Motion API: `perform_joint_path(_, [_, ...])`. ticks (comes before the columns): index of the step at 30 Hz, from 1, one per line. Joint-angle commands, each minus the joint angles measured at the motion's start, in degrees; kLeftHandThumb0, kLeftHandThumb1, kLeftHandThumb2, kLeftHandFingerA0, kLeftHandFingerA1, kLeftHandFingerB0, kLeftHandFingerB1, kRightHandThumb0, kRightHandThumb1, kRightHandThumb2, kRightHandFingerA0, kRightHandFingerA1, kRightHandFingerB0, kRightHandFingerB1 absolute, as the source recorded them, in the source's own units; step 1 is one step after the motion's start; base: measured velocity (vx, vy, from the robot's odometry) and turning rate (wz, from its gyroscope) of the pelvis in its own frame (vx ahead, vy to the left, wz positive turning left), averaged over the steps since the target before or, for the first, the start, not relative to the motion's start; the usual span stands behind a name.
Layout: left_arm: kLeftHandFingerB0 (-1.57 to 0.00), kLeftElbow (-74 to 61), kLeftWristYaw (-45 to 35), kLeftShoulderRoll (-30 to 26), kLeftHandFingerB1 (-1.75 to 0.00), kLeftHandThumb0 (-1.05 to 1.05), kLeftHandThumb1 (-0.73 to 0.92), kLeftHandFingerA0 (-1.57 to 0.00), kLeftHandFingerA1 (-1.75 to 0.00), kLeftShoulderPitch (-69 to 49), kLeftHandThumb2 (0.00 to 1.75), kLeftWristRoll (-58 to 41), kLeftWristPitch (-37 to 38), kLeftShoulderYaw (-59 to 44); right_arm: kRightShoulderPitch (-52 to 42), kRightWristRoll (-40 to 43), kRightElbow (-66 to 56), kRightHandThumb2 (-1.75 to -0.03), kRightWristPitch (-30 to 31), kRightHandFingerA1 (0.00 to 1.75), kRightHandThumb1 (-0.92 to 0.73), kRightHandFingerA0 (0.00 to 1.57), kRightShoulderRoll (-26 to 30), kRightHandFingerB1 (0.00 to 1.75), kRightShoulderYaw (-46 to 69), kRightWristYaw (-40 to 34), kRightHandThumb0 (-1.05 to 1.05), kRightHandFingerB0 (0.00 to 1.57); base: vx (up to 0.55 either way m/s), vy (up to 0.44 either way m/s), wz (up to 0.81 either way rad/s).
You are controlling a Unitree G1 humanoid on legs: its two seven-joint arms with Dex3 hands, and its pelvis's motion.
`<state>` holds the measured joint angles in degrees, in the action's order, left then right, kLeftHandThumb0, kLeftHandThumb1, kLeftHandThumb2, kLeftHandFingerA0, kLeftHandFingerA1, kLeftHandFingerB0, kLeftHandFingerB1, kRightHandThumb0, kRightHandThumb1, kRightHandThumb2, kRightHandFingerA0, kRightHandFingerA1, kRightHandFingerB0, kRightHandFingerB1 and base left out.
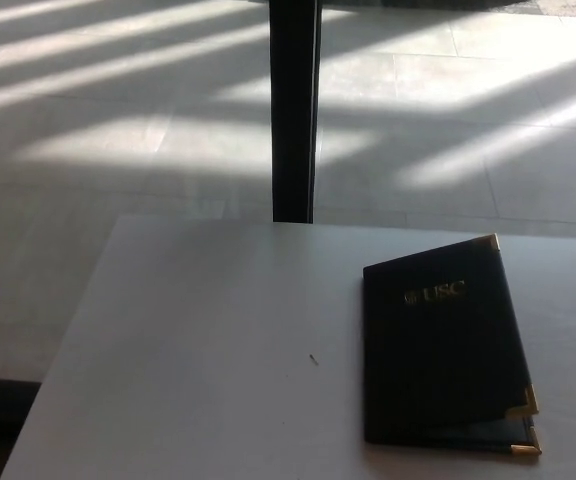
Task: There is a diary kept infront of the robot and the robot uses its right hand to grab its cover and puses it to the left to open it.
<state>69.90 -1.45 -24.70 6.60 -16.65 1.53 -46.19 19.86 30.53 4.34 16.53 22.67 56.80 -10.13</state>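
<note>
A black diary (pixel 446 345) with gold corner caps and gold lettering lies on the white table (pixel 208 340), to the right of the middle. Its cover is down, slightly lifted at the near right corner (pixel 524 405), where a thin gap shows above the lower board. Neither of my hands shows in the head view.
A dark vertical post (pixel 294 110) stands behind the table's far edge. Beyond it lies a tiled floor with bands of sunlight. A tiny dark speck (pixel 313 359) sits on the table left of the diary. The table's left edge runs diagonally down to the lower left.
</note>
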Motion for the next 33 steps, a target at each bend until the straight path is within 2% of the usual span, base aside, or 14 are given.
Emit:
perform_joint_path(1, [-0.14, 1.17, -0.54, -2.47, -1.38, -1.05, 0.92, -0.24, -1.66, 0.38, 1.21, -3.51, 0.02, -0.57, 0.21, 7.09, -10.81, -0.7, 9.54, 0.51, -0.92, 0.47, -6.55, 0.45, -7.53, -3.61, -0.8, 0.42, 0.0, 0.0, 0.0])
perform_joint_path(9, [-0.18, 1.32, 0.22, -2.63, -1.39, -1.05, 0.92, -0.3, -1.7, 0.47, 1.21, -4.37, 0.08, -0.15, -0.04, 4.83, -9.59, -0.83, 13.28, 0.48, -0.92, 0.31, -11.76, 0.4, -18.12, -3.96, -0.63, 0.22, 0.0, 0.0, 0.0])
perform_joint_path(10, [0.0, 1.39, 0.23, -2.65, -0.88, -0.89, 0.71, -0.36, -1.16, 0.38, 1.55, -4.17, 0.37, 0.26, 0.06, 4.42, -8.5, -0.83, 13.29, 0.49, -0.92, 0.32, -12.04, 0.4, -18.76, -4.35, -0.63, 0.23, 0.0, 0.0, 0.0])
perform_joint_path(14, [0.0, 1.56, 0.53, -2.65, -0.94, -0.99, 0.74, -0.37, -1.22, 0.44, 1.6, -4.88, 0.51, 0.25, -0.63, 3.85, -6.48, -0.83, 12.69, 0.5, -0.92, 0.37, -12.19, 0.4, -20.41, -3.56, -0.66, 0.27, 0.0, 0.0, 0.0])
perform_joint_path(16, [-0.15, 1.22, 0.29, -2.72, -1.37, -1.05, 0.92, -0.27, -1.65, 0.2, 1.2, -4.89, 0.61, 0.48, -1.39, 3.83, -5.29, -0.76, 12.5, 0.57, -0.92, 0.39, -14.14, 0.44, -21.7, -3.6, -0.75, 0.28, 0.0, 0.0, 0.0])
perform_joint_path(17, [0.0, 1.25, 0.38, -2.82, -0.87, -0.88, 0.67, -0.3, -1.11, 0.25, 1.52, -5.06, 0.49, 0.46, -1.77, 3.83, -4.99, -0.74, 12.66, 0.57, -0.91, 0.41, -14.89, 0.44, -22.23, -3.71, -0.76, 0.3, 0.0, 0.0, 0.0])
perform_joint_path(18, [0.0, 1.29, 0.39, -2.85, -0.87, -0.88, 0.67, -0.3, -1.11, 0.27, 1.52, -5.23, 0.45, 0.5, -1.87, 3.87, -4.96, -0.74, 12.76, 0.57, -0.91, 0.41, -15.05, 0.44, -22.38, -3.81, -0.76, 0.3, 0.0, 0.0, 0.0])
perform_joint_path(19, [-0.19, 1.25, 0.7, -2.85, -1.37, -1.05, 0.92, -0.31, -1.68, 0.3, 1.19, -5.27, 0.43, 0.62, -2.42, 3.9, -5.05, -0.73, 13.07, 0.57, -0.92, 0.42, -15.37, 0.44, -22.97, -3.49, -0.77, 0.31, 0.0, 0.0, 0.0])
perform_joint_path(23, [-0.16, 1.82, 0.05, -3.02, -1.36, -1.05, 0.92, -0.28, -1.65, 0.24, 1.2, -5.56, 0.55, 1.05, -4.68, 2.57, -4.55, -0.74, 12.62, 0.61, -0.92, 0.47, -17.16, 0.45, -26.37, -2.51, -0.77, 0.36, 0.0, 0.0, 0.0])
perform_joint_path(24, [0.0, 1.93, 0.23, -3.03, -0.9, -0.91, 0.68, -0.26, -1.11, 0.31, 1.53, -5.73, 0.56, 1.02, -4.99, 2.5, -4.37, -0.73, 12.6, 0.61, -0.92, 0.46, -17.55, 0.46, -26.97, -2.55, -0.77, 0.33, 0.0, 0.0, 0.0])
perform_joint_path(25, [0.0, 1.99, 0.44, -3.03, -0.9, -0.91, 0.68, -0.26, -1.11, 0.38, 1.53, -5.91, 0.55, 0.98, -5.28, 2.26, -4.19, -0.73, 12.64, 0.61, -0.92, 0.46, -17.92, 0.46, -27.64, -2.67, -0.77, 0.33, 0.0, 0.0, 0.0])
perform_joint_path(30, [0.0, 1.81, 0.95, -3.4, -0.98, -1.05, 0.78, -0.43, -1.29, 0.36, 1.65, -5.72, 0.62, 1.83, -6.32, 1.82, -3.22, -0.74, 11.69, 0.61, -0.92, 0.47, -19.97, 0.47, -29.54, -2.97, -0.77, 0.38, 0.0, 0.0, 0.0])
perform_joint_path(31, [-0.17, 1.76, 0.86, -3.46, -1.38, -1.05, 0.92, -0.29, -1.66, 0.35, 1.2, -5.9, 0.51, 1.79, -6.49, 1.61, -3.14, -0.72, 11.58, 0.59, -0.92, 0.44, -20.47, 0.48, -29.97, -3.14, -0.76, 0.38, 0.0, 0.0, 0.0])
perform_joint_path(33, [0.0, 1.66, 1.13, -3.41, -0.87, -0.88, 0.69, -0.34, -1.13, 0.55, 1.52, -6.74, 0.15, 1.28, -6.99, 0.94, -2.77, -0.71, 11.27, 0.57, -0.92, 0.43, -21.77, 0.47, -31.11, -3.2, -0.76, 0.37, 0.0, 0.0, 0.0])
